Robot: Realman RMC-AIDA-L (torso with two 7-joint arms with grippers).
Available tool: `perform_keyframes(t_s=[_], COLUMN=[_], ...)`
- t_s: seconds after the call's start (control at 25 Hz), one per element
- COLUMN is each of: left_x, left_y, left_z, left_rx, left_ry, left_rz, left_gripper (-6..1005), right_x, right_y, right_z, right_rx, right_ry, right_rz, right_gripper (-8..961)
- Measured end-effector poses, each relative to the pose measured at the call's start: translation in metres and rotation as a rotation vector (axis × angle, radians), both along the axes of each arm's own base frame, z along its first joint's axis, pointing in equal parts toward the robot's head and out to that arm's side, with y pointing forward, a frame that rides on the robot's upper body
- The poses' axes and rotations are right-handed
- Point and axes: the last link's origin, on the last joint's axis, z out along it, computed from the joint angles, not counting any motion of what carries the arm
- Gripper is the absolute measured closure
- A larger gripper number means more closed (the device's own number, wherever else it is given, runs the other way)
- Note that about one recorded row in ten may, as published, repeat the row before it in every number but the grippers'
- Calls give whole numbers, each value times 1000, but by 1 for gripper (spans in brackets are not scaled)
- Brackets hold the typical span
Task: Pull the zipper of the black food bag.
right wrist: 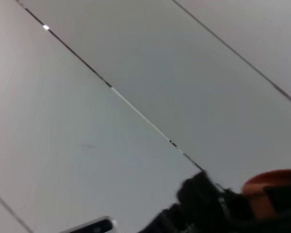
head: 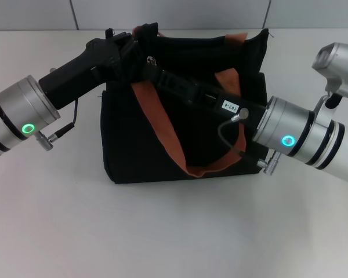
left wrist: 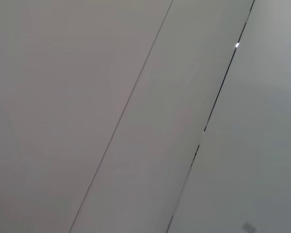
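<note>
1. The black food bag (head: 162, 139) stands on the white table (head: 162, 231).
2. Left gripper (head: 140, 36) is at the bag's top far-left corner; finger state cannot be told.
3. Right gripper (head: 152, 65) reaches across the bag's top toward that corner; grip unclear.
4. The zipper is hidden.

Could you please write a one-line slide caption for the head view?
Both grippers, left and right, meet at the top of the black bag on a white table.
</note>
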Motion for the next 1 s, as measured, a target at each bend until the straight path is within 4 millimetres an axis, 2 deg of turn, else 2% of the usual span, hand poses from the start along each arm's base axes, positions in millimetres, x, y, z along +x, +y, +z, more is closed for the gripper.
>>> perform_keyframes(t_s=[0.12,0.6,1.0], left_x=[0,0,0], left_y=[0,2,2], left_z=[0,0,-1], left_rx=[1,3,3], left_ry=[2,6,7], left_rz=[1,3,6], left_gripper=[968,968,968], right_x=[8,7,0], right_y=[3,5,3], right_z=[1,0,1], right_rx=[-9,-24,-44], right_ry=[-10,-17,0], right_rz=[-44,-51,-16], right_gripper=[530,530,626])
